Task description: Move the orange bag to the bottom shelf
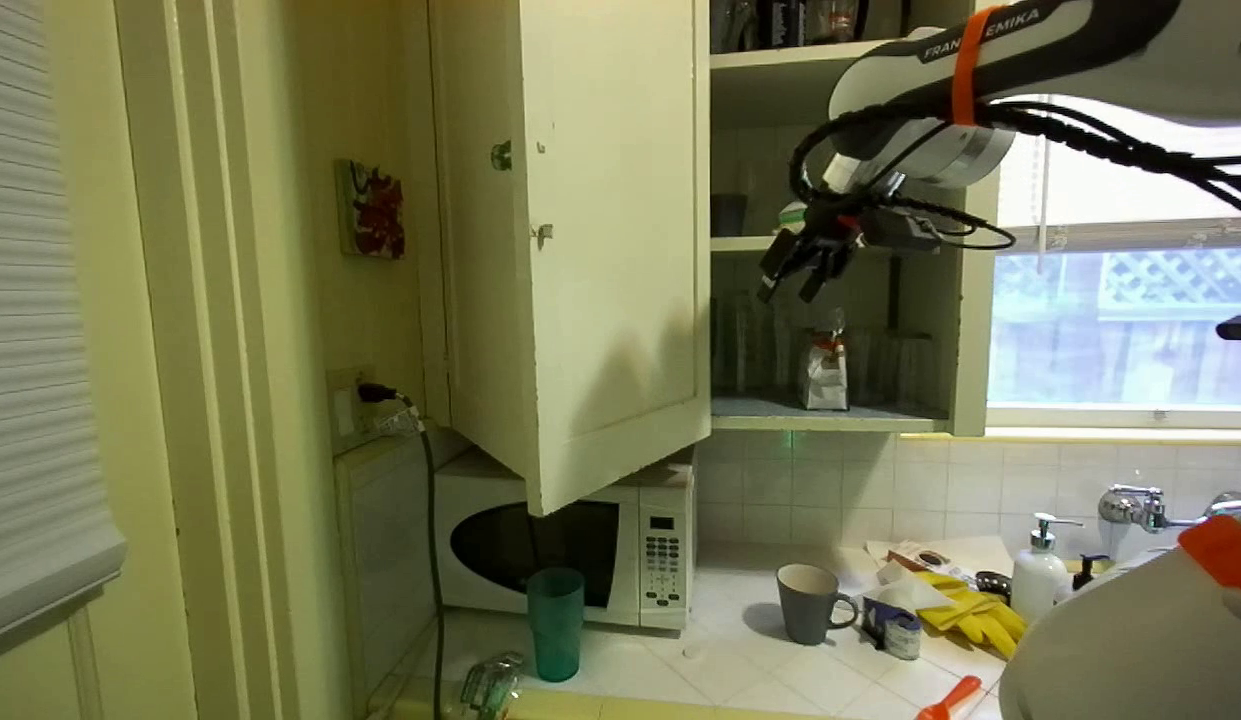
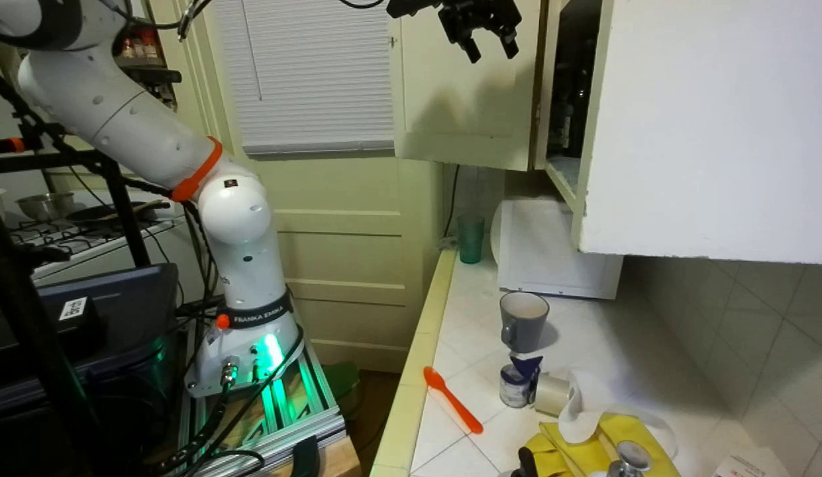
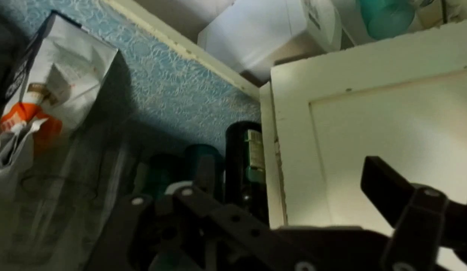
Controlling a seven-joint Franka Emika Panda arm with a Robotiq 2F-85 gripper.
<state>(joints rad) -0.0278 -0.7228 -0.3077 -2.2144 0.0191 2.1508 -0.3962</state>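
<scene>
Orange-and-white bag [image 1: 826,382] on the cupboard's [image 1: 968,340] bottom shelf [image 1: 820,423], right of the door [image 1: 620,230]; gripper [image 1: 788,292] spread; steel bowl [image 2: 45,208] in an exterior view only

bare room is showing on the bottom shelf [image 3: 169,86], along its front between the orange-and-white bag [image 3: 73,64] and a dark bottle [image 3: 235,165]; glasses [image 1: 915,370] are crowding behind, the cupboard door [image 1: 620,240] is jutting out alongside.
</scene>
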